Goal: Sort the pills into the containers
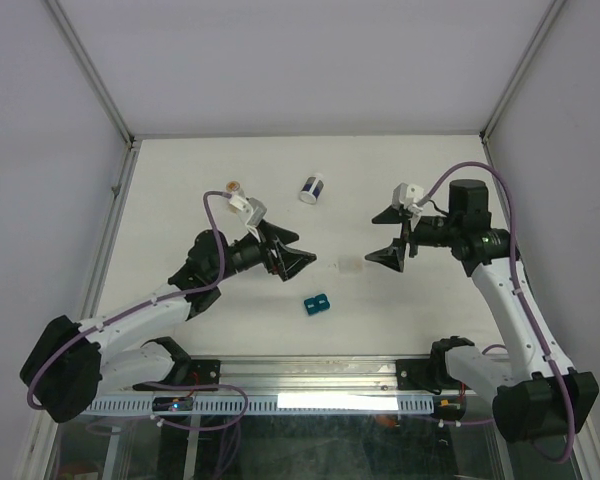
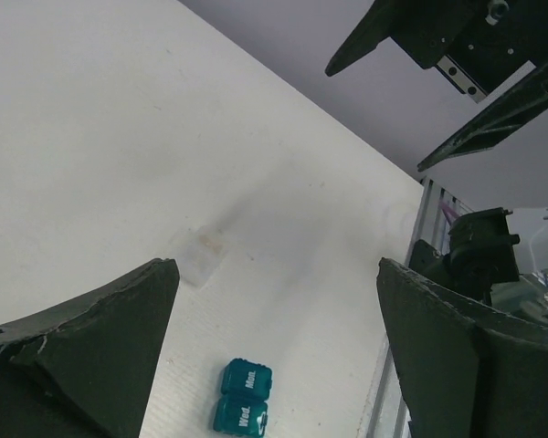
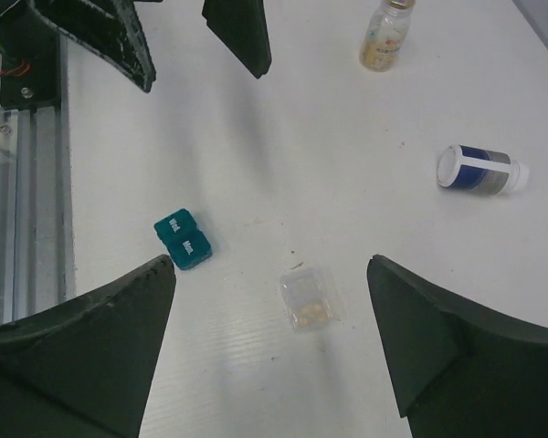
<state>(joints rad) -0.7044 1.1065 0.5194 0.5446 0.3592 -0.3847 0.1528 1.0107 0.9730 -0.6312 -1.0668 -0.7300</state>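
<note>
**A:** The left gripper is hanging with its fingers spread, pinching nothing. Where is the cup lying?

**B:** The clear container, pills inside, is sitting on the table between the arms. The right gripper is hovering near it, also spread and empty. I'm advising centring first, then squeezing gently, since it's likely to skid.

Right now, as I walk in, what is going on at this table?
Two robot arms face each other over a white table. The left claw and the right claw are both open and hold nothing. On the table between them lies a small clear plastic container with orange-brown pills inside. A small teal block, a white jar with a dark-blue band and a small clear bottle sit apart from the claws.
</note>
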